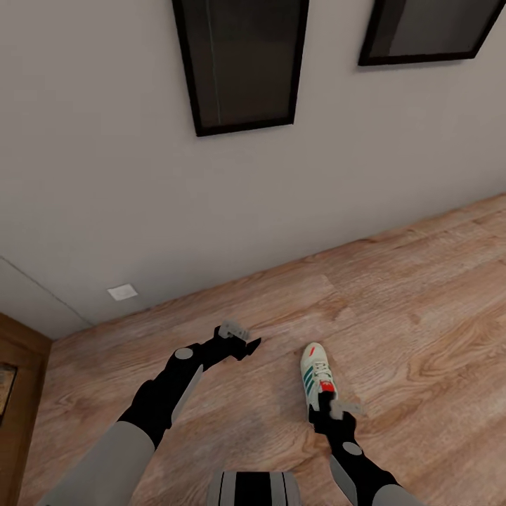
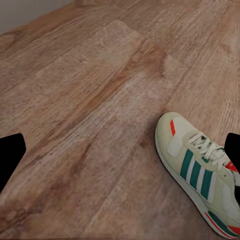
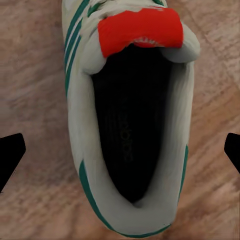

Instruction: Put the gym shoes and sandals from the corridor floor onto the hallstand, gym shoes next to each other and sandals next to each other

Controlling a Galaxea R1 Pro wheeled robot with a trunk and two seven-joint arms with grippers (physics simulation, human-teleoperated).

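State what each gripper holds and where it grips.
Nothing held. The right gripper hangs open over the gym shoe's heel opening; the left gripper is open and empty.

Home corridor; plank floor (image 1: 422,295), framed pictures (image 1: 242,63).

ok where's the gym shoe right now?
Head view: the gym shoe lies on the corridor floor, lower right of centre, directly under the right gripper.

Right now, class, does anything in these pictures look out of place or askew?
One gym shoe stands upright alone on the corridor floor rather than on a rack. The right gripper hangs open over its heel. Nothing looks spilled or damaged.
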